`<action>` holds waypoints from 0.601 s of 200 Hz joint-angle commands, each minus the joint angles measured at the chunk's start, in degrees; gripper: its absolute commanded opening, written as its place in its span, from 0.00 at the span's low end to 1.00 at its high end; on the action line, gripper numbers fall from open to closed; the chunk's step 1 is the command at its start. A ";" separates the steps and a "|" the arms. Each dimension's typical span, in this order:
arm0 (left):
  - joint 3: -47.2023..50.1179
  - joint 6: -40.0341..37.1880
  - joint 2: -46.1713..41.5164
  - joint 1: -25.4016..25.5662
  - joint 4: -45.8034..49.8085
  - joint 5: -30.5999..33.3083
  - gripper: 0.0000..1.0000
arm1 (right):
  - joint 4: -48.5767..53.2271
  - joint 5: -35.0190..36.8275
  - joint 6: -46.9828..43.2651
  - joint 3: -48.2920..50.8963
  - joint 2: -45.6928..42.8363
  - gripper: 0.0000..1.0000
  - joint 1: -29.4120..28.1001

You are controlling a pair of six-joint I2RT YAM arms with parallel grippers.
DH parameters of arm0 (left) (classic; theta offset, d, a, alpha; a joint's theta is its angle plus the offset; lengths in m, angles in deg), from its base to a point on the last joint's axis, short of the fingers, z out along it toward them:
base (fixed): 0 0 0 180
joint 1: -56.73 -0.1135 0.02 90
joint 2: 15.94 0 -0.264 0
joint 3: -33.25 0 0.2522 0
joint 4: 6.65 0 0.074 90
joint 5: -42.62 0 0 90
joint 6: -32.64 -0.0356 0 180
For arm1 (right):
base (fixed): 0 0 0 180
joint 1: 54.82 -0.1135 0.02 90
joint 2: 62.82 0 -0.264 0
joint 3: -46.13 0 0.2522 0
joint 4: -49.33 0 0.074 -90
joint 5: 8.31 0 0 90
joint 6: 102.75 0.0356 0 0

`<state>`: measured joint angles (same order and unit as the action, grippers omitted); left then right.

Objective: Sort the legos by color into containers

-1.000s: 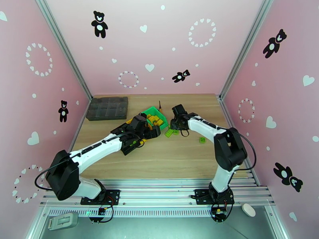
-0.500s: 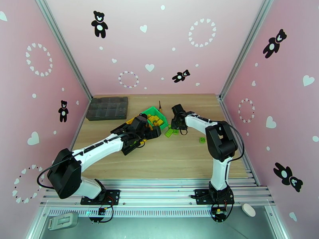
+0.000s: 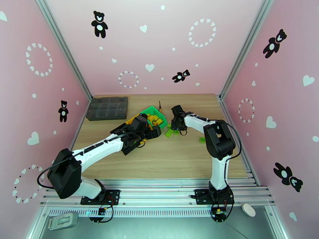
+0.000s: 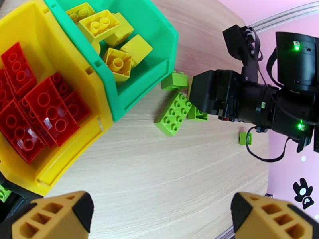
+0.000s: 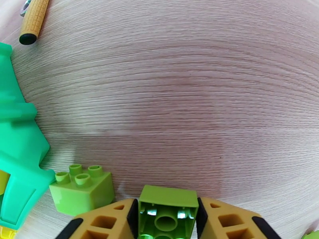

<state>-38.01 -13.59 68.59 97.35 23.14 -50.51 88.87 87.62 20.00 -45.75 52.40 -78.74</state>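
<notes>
Your right hand pinches a green brick by its sides, ready to lift; your left hand hovers spread.

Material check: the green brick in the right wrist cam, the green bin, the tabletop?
Green brick: hard moulded plastic, semi-gloss; crisp edges, hollow underside with a tube.
Green bin: also looks like plastic, smooth with a soft sheen on its walls.
Tabletop: light wood grain, matte; solid wood or laminate, can't tell.
</notes>
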 commanded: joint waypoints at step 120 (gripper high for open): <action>3.82 -2.84 -12.32 -9.45 5.74 1.86 0.98 | -0.33 -5.68 0.80 2.69 -12.32 0.28 -8.60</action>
<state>-36.30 -15.14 59.82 91.23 26.47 -48.39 87.83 85.06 20.53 -40.47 40.38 -82.44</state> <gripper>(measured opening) 0.982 0.328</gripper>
